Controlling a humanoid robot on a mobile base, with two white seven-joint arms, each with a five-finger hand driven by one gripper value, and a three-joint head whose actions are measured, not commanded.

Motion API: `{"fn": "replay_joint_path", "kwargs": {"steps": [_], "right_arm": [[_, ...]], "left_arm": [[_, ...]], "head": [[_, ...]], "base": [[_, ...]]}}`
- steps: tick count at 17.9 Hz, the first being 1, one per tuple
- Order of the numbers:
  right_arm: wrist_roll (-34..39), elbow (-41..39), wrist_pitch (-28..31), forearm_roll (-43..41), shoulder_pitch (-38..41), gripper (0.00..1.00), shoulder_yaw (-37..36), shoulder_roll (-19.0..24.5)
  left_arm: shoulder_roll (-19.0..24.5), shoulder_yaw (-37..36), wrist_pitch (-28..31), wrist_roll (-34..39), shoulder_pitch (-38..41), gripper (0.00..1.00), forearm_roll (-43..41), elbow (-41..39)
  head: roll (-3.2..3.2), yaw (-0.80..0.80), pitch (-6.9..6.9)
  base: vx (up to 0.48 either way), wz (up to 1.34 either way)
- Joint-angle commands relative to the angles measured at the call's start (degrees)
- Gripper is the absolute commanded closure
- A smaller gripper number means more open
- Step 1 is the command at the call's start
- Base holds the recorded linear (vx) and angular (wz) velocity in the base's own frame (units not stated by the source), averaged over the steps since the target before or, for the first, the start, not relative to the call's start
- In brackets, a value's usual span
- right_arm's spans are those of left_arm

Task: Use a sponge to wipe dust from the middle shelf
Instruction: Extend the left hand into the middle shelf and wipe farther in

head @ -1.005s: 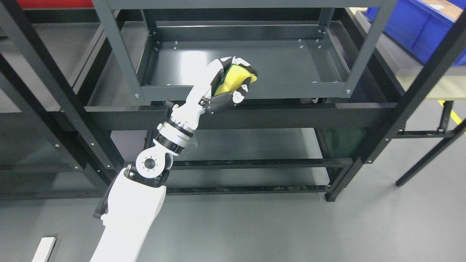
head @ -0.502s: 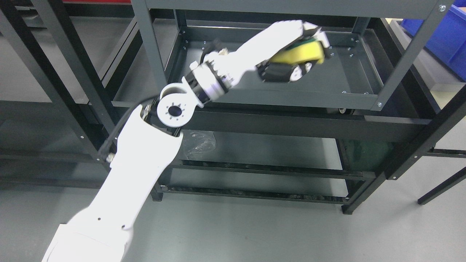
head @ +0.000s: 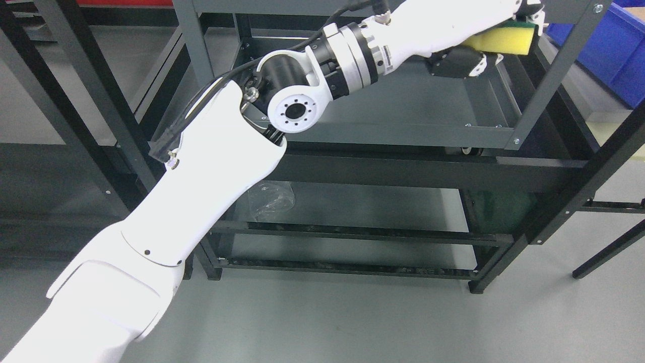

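**Sponge Reaches Far Corner of Shelf, With an Upright Close By**

Head view: The robot's white left arm stretches from the lower left across the grey metal shelving unit [head: 509, 138], its left hand [head: 484, 43] wrapped around a yellow foam sponge block with a green scouring layer [head: 504, 40]. The fingers are curled onto the sponge, a dark thumb pressing from below. The sponge sits at the far right end of the middle shelf tray [head: 413, 108], just beside the unit's grey angled right upright [head: 557, 75]. Whether the sponge touches the shelf floor cannot be told from here. The right arm is out of view.

The likeliest trouble is a collision: with the hand this close to the upright, a further push to the right could knock knuckles or sponge against the steel post and jar the grip loose. The arm is also reaching far, so holding even downward pressure looks harder, and the sponge could skim above the dust instead of wiping it.

The shelf is smooth painted sheet metal, a shallow rectangular tray with a raised lip and small bolts at the corners; it should let foam glide easily. The sponge looks soft and squared, compressing under the fingers. A crumpled clear plastic bag [head: 269, 199] lies on the lower shelf, below the tray.
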Motion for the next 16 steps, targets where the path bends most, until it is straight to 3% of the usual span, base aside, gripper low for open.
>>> {"fn": "replay_joint_path", "kwargs": {"steps": [1,7,11,14,16], "right_arm": [[-0.01,-1.0,0.03,-0.09,-0.01,0.0,-0.02,-1.0],[-0.01,-1.0,0.03,0.0,-0.01,0.0,0.07,-1.0],[-0.01,-1.0,0.03,0.0,-0.01,0.0,-0.02,-1.0],[-0.01,-1.0,0.03,0.0,-0.01,0.0,-0.02,-1.0],[-0.01,-1.0,0.03,0.0,-0.01,0.0,-0.02,-1.0]], "left_arm": [[1.0,-4.14,0.16,2.32,-2.82,0.98,-5.13,14.01],[1.0,5.36,0.07,2.14,-1.51,0.98,-5.92,16.58],[1.0,17.74,-3.53,-3.2,4.2,0.98,-5.92,7.73],[5.26,23.38,-3.97,-8.22,8.94,0.98,-5.84,-1.33],[9.56,27.15,-6.24,-8.4,10.97,0.98,-5.66,-2.85]], "head": [[0.0,0.0,0.0],[0.0,0.0,0.0],[0.0,0.0,0.0],[0.0,0.0,0.0],[0.0,0.0,0.0]], "base": [[-0.015,-0.02],[-0.009,-0.04],[0.0,0.0],[0.0,0.0],[0.0,0.0]]}}
